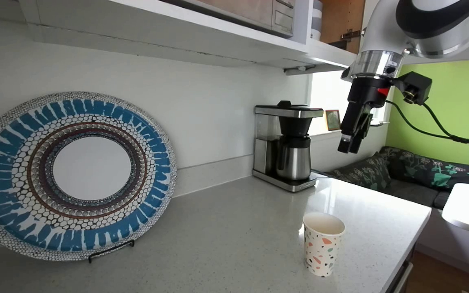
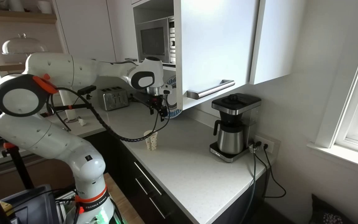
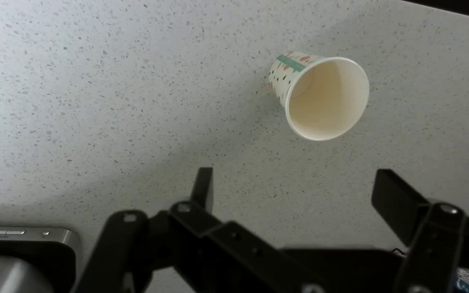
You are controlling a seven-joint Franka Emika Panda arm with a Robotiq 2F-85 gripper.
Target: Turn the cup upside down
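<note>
The gripper (image 3: 293, 181) hangs high over the speckled counter (image 3: 116, 101) with its two fingers (image 3: 395, 199) spread wide, and below it, past the fingertips in the wrist view, the paper cup (image 3: 320, 99) stands upright on the counter, mouth up and apart from both fingers. Farther out to one side of the gripper is the coffee maker (image 1: 287, 150), whose base corner shows at the lower left of the wrist view. To the opposite side, by the wall (image 1: 218, 101), a large round patterned plate (image 1: 92, 169) stands on edge in a thin dark stand (image 1: 112, 250).
</note>
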